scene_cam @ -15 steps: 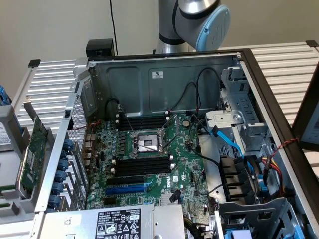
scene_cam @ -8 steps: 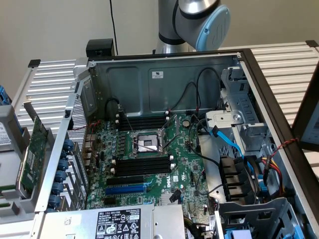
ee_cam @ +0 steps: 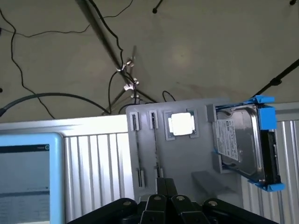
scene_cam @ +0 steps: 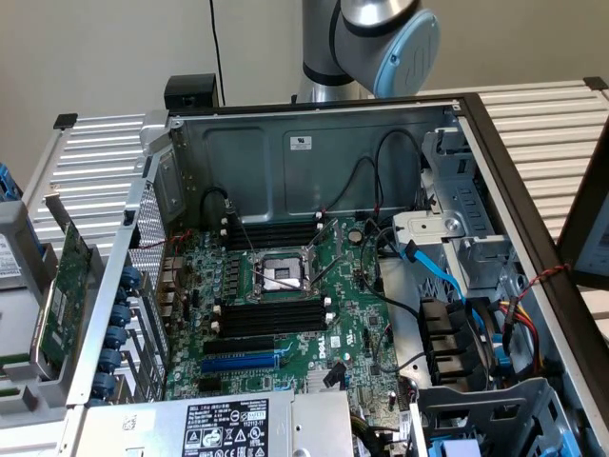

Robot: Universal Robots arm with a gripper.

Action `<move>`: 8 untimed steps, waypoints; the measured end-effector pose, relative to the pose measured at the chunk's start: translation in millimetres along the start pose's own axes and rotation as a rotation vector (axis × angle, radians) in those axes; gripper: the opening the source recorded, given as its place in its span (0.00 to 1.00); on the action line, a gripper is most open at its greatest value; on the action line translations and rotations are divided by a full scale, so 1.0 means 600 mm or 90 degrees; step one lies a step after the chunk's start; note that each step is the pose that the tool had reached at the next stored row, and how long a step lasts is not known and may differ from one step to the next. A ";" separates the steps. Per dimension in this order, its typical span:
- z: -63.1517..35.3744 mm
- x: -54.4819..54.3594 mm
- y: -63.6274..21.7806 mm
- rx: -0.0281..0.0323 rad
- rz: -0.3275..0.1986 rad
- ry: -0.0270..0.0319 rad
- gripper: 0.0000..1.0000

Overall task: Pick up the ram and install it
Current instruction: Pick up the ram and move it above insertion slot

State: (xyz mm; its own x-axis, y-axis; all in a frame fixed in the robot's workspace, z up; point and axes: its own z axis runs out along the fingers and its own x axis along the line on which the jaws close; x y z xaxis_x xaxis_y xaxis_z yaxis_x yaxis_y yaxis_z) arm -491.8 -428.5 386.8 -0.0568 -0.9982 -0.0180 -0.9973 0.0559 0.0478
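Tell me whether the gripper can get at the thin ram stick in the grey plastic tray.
Probably yes: the black gripper, shut, hangs near the thin ram stick with nothing between them.

A plain beige wall [scene_cam: 105, 57] stands behind the bench [scene_cam: 90, 162], whose top is ribbed silver metal. A thin black cable [scene_cam: 216, 43] hangs down the wall. In the wrist view a pale, softly lit floor [ee_cam: 219, 42] carries loose black cables [ee_cam: 51, 94] and a dark stand [ee_cam: 100, 35] with splayed legs.
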 end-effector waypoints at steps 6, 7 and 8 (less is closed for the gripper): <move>0.007 0.000 0.000 0.0095 -0.063 0.0031 0.11; 0.008 0.000 0.000 0.0140 -0.068 0.0035 0.11; 0.008 0.000 0.000 0.0180 -0.073 0.0038 0.11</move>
State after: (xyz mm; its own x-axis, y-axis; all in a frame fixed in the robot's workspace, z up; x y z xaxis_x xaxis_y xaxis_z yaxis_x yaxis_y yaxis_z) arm -491.9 -428.5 381.8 0.0586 -0.9982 -0.0157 -0.9981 -0.0589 0.0175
